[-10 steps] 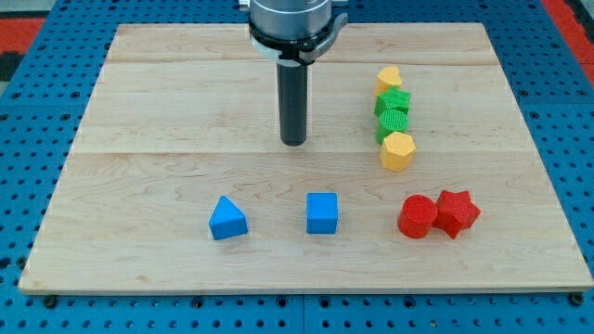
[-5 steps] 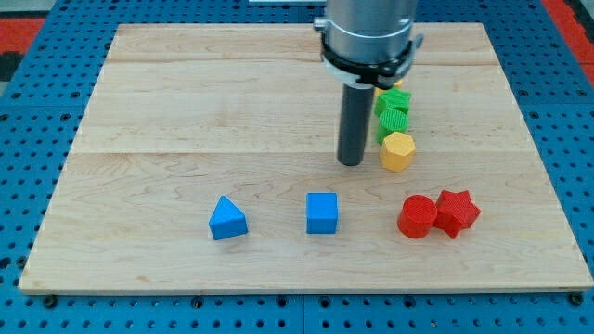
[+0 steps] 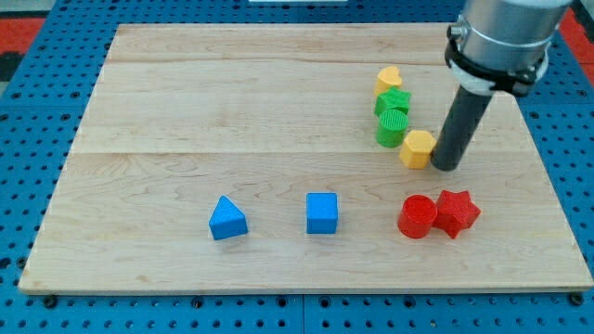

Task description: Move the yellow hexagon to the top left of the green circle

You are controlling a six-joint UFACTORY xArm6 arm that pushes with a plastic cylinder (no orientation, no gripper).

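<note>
Rod tool's tip [image 3: 445, 167], with no jaws to open, touches yellow hexagon [image 3: 418, 147] from right, below green circle [image 3: 392, 127]; next, push upper-left

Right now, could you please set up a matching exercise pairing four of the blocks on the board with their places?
Blocks:
1. yellow hexagon
2. blue cube
3. red star
4. yellow heart

Places:
A. top of the column of blocks
B. just left of my tip
C. right of the blue triangle
D. beside the red cylinder, on its right

Pairs: 1-B, 2-C, 3-D, 4-A
</note>
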